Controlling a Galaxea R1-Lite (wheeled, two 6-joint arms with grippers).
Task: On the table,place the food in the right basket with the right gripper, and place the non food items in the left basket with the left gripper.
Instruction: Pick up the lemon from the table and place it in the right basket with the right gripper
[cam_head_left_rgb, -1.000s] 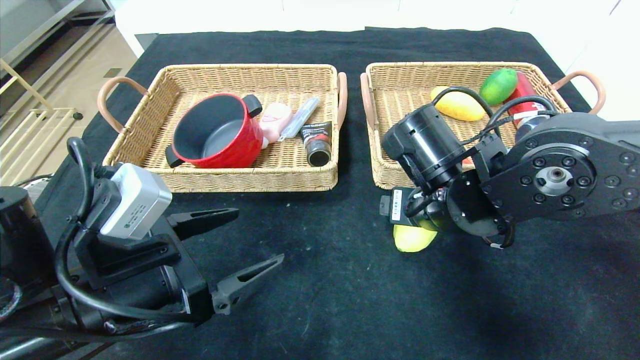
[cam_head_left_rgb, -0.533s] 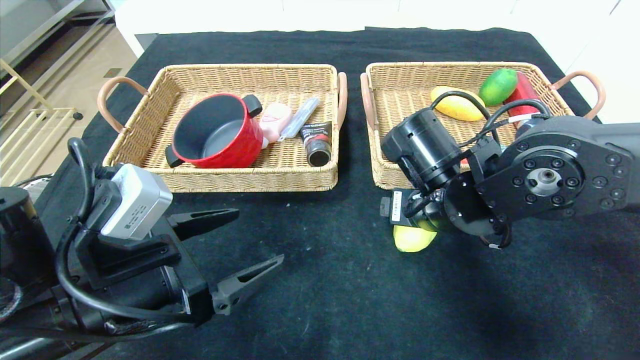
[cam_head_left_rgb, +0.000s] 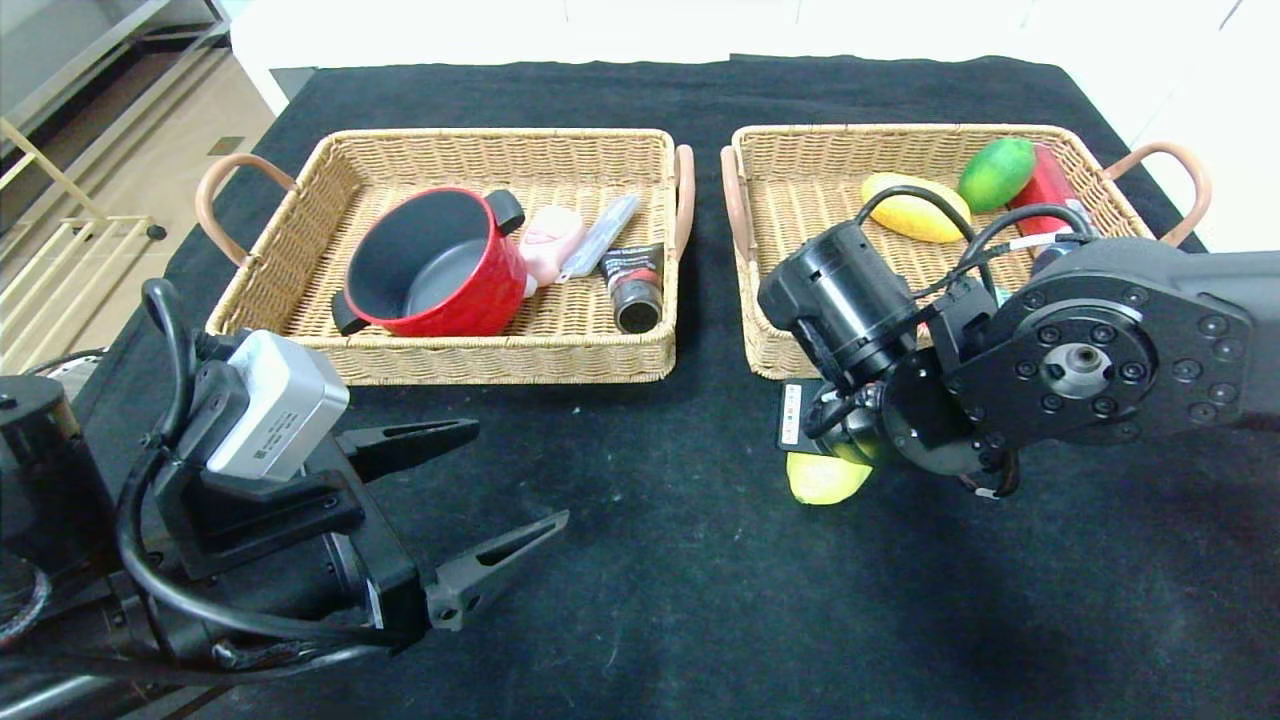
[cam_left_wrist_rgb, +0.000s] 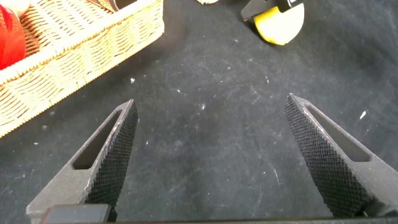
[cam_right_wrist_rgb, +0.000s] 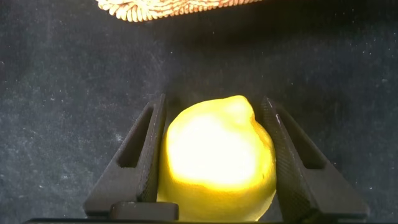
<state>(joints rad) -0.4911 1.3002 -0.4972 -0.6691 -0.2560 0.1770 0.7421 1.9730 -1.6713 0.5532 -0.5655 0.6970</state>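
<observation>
A yellow lemon (cam_right_wrist_rgb: 214, 158) sits between the fingers of my right gripper (cam_right_wrist_rgb: 213, 101), which is shut on it low over the black table, just in front of the right basket (cam_head_left_rgb: 800, 140). In the head view only the lemon's lower part (cam_head_left_rgb: 822, 480) shows under the right wrist. The lemon also shows in the left wrist view (cam_left_wrist_rgb: 280, 25). My left gripper (cam_head_left_rgb: 515, 474) is open and empty over the table's front left, in front of the left basket (cam_head_left_rgb: 500, 362); its jaws stand wide apart in the left wrist view (cam_left_wrist_rgb: 210, 101).
The left basket holds a red pot (cam_head_left_rgb: 440, 265), a pink item (cam_head_left_rgb: 550, 235), a slim tube (cam_head_left_rgb: 598, 238) and a dark can (cam_head_left_rgb: 633, 290). The right basket holds a yellow fruit (cam_head_left_rgb: 915, 215), a green fruit (cam_head_left_rgb: 997, 170) and a red can (cam_head_left_rgb: 1045, 185).
The right arm's wrist has barely moved, with the lemon between its fingers. The left arm has barely moved.
</observation>
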